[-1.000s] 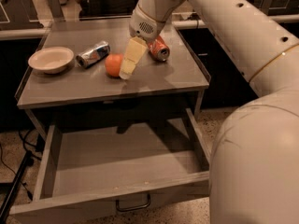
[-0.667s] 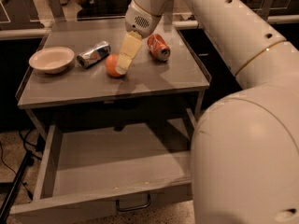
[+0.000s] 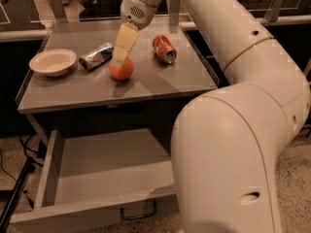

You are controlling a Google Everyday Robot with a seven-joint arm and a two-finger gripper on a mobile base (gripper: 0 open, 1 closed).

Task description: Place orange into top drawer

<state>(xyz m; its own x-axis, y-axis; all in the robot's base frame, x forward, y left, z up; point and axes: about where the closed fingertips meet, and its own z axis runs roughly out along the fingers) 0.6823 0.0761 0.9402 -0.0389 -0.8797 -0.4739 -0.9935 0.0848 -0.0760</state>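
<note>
The orange (image 3: 121,71) sits on the grey table top (image 3: 160,84), near its middle. My gripper (image 3: 120,61) reaches down from the upper part of the camera view and its cream tip hangs above the orange. The top drawer (image 3: 68,171) is pulled open below the table top and nothing lies in the part that shows. Its front panel (image 3: 63,220) carries a dark loop handle (image 3: 138,212). My arm hides the drawer's right part.
A white bowl (image 3: 52,62) stands at the table's left. A silver can (image 3: 96,56) lies left of the orange and a red soda can (image 3: 164,49) lies to its right. My bulky arm (image 3: 228,144) fills the right foreground. A dark counter runs behind.
My gripper has moved left and slightly up, from beside the orange's right to above it. The orange has stayed in place. My arm has swung further into the foreground.
</note>
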